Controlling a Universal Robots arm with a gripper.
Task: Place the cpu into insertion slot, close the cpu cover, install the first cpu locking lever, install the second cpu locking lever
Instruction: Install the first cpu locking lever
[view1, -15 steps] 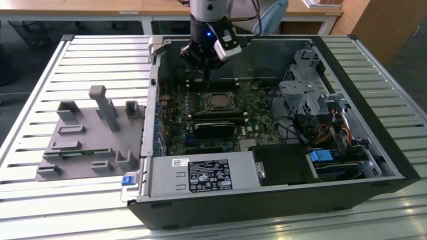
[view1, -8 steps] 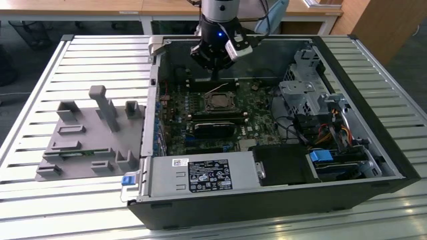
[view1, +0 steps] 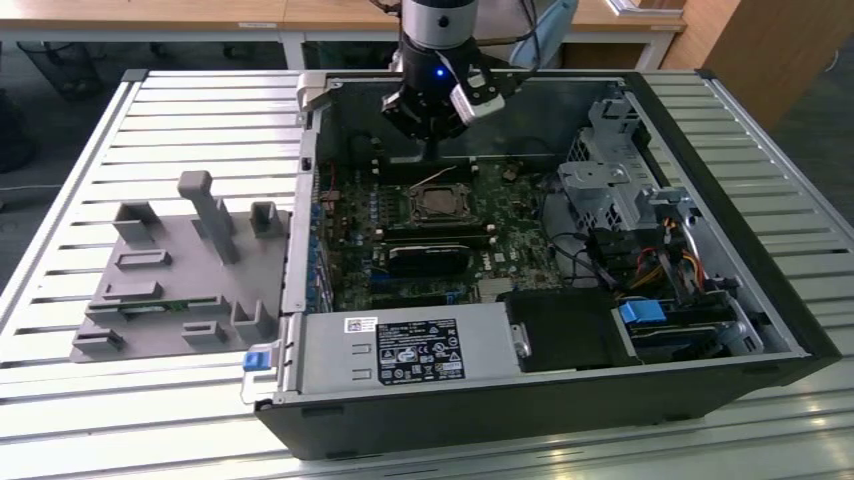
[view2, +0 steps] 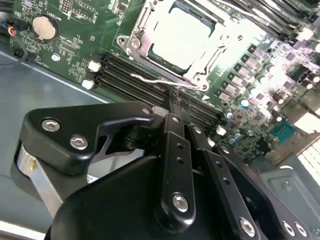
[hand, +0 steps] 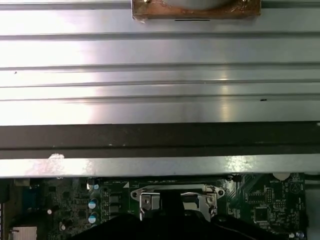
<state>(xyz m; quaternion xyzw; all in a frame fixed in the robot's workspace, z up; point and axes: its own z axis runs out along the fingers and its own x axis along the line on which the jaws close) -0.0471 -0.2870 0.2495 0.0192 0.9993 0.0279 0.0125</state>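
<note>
The cpu (view2: 181, 35) lies in the insertion slot (view1: 438, 204) on the green board, its silvery top bright in the second wrist view. The cpu cover (view2: 141, 46) lies flat around it as a metal frame, also seen at the frame's edge in the first wrist view (hand: 150, 200). A thin wire locking lever (view2: 150, 79) stands out beside the socket, over the black memory slots. My gripper (view2: 172, 96) has its black fingers drawn together, tips just beside that lever. In the exterior view my gripper (view1: 430, 150) hangs inside the case just behind the socket.
The open computer case (view1: 721, 240) lies on a slatted metal table. A grey power-supply box (view1: 400, 350) fills its front, a drive cage (view1: 607, 190) and cables the exterior view's right. A grey fixture plate (view1: 174, 290) with upright posts sits outside on the left.
</note>
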